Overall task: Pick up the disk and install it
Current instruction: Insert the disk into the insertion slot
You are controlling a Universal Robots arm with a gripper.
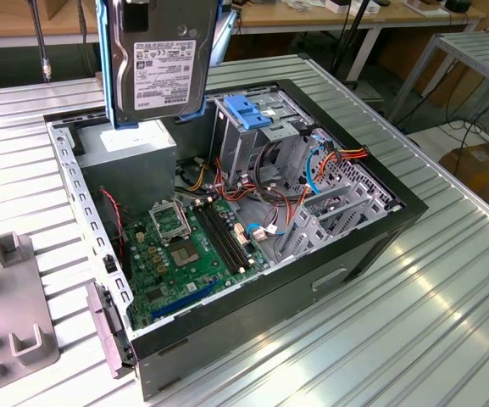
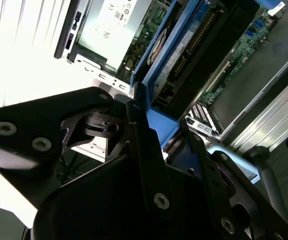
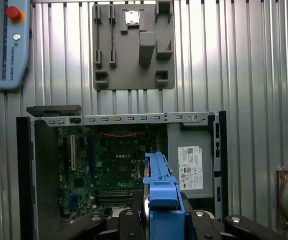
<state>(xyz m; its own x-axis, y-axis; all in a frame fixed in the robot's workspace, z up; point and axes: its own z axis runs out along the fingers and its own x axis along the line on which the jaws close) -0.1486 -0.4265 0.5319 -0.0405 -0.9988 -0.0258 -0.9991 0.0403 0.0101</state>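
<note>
In exterior view, disk (image 1: 158, 64) label-on; in first wrist view, edge-on, tight in gripper (image 3: 163, 212)

Silver-grey disk (image 1: 159, 68), white label, blue side rails, upright, aloft above the open computer case (image 1: 371, 246)

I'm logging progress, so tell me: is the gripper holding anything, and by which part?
The gripper clamps the disk face to back, near the upper end; it hangs upright over the open computer case.
</note>
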